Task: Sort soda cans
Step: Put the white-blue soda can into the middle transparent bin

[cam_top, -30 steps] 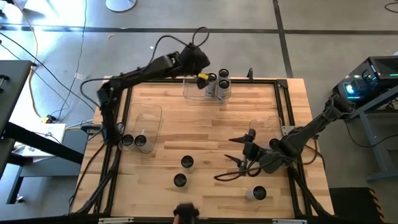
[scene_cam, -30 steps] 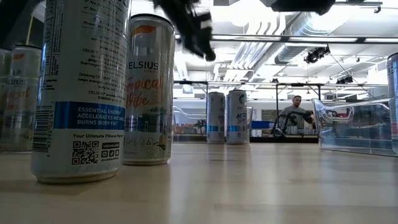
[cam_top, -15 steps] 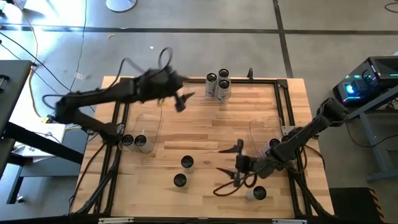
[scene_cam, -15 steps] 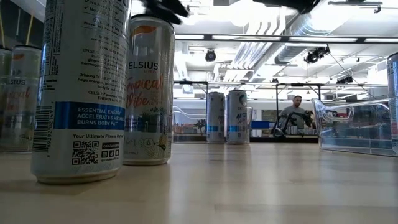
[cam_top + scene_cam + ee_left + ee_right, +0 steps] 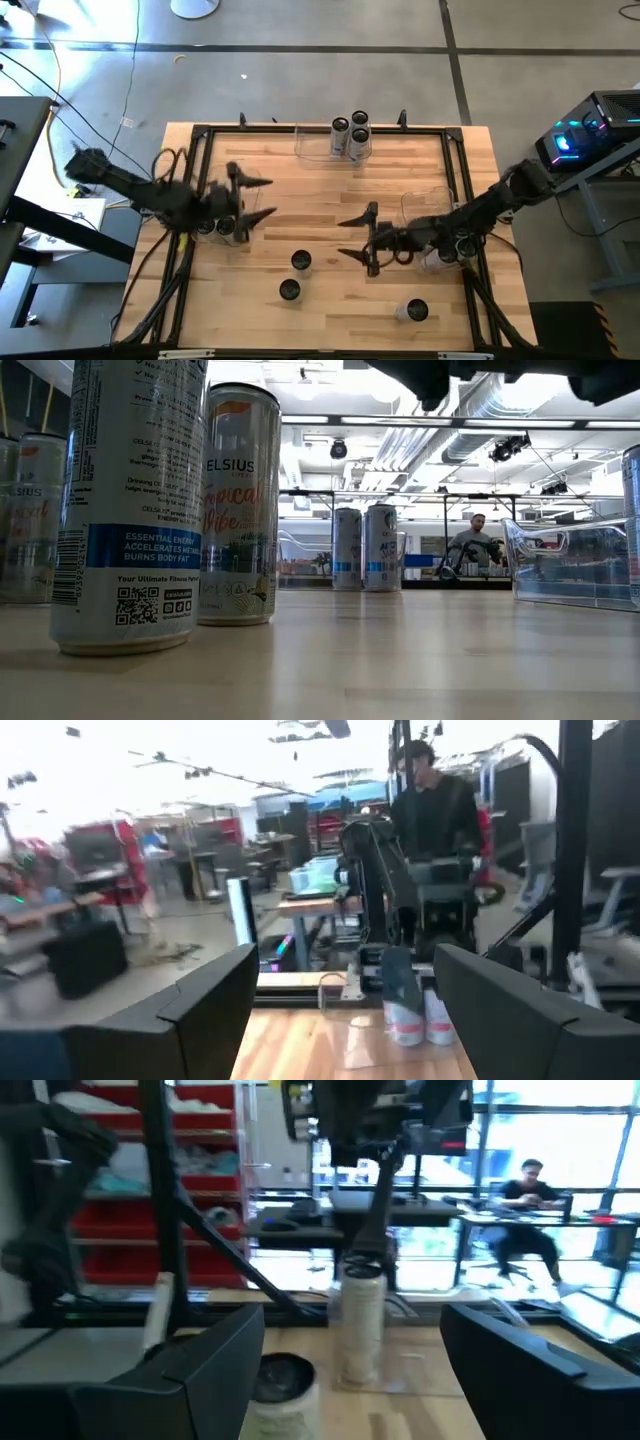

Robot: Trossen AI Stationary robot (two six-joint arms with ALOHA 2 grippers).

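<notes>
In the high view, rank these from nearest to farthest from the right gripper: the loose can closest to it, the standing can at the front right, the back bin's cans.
From the right gripper:
1. Loose can, mid-table, toward the left arm.
2. Standing can, front right.
3. Back bin's cans, far edge.

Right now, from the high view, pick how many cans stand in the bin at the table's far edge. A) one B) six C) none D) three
D: three dark can tops cluster at the right end of the clear far bin, with nothing else in it.
</notes>
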